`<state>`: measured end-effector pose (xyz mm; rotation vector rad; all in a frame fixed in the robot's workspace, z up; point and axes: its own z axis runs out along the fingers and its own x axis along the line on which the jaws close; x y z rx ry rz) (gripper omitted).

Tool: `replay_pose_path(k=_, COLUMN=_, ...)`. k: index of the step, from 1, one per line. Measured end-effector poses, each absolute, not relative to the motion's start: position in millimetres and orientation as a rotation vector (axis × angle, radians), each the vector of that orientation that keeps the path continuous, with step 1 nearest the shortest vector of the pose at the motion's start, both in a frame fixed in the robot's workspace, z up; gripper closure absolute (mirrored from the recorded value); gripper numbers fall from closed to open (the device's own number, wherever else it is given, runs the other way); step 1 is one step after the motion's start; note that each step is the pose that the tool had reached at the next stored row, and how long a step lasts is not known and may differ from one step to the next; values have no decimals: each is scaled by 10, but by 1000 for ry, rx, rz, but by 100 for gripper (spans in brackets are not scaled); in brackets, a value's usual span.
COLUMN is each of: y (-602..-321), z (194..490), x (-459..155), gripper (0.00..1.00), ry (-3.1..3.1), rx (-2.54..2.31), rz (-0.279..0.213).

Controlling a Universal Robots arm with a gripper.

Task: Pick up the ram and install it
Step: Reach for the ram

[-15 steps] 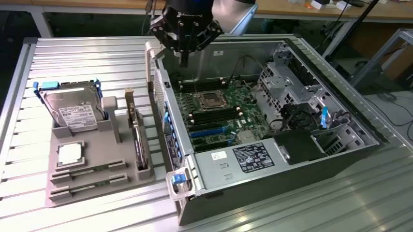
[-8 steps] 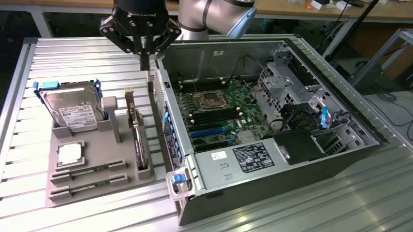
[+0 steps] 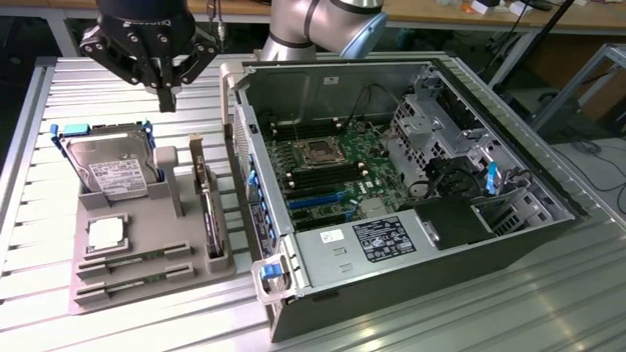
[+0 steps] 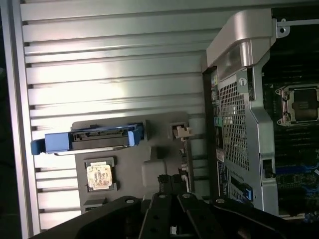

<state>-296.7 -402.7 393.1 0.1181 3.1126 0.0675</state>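
Exterior view, far left: slatted metal table (image 3: 39,183), with a grey tray (image 3: 146,213) lying on it in the left half of the frame

Upper left: pincer (image 3: 166,103) hangs above the table at the tray's far edge. Fingers are drawn together with nothing between them, touching nothing

Below it on the tray: hard drive (image 3: 113,165) in a blue frame, standing tilted in its slot

Lower left: square silver-topped processor chip (image 3: 105,233) flat in its pocket. Under that is the ram (image 3: 137,259), a thin green stick lying in a slot near the tray's front edge. A second ram stick (image 3: 132,282) sits in the slot just beside it, closer to the bottom of the frame. Both are well apart from the pincer

Right edge of tray: expansion card (image 3: 205,198) upright on its long edge

Top centre: arm (image 3: 313,22), grey with a blue cap

Centre to right: computer case (image 3: 303,88), open, just beside the tray. The motherboard (image 3: 338,180) is exposed inside, with the processor socket (image 3: 318,150) in its upper part

Wrist view: pincer (image 4: 173,181) fingers sit close together, seen against the tray (image 4: 159,149). The hard drive (image 4: 89,139) and processor chip (image 4: 99,177) sit on the tray, and the computer case (image 4: 239,109) wall is beside it with the processor socket (image 4: 301,104) inside
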Motion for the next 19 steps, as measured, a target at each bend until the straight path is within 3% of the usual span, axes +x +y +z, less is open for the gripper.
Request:
replay_pose_path(k=5, y=-4101, z=3930, x=-3051, gripper=89, ry=3113, rx=118, rz=67)
replay_pose_path(k=12, y=-4409, z=3931, x=-3155, gripper=89, ry=3118, rx=118, rz=67)
replay_pose_path(k=19, y=-5014, z=3931, x=-3260, gripper=89, ry=3121, rx=119, rz=67)
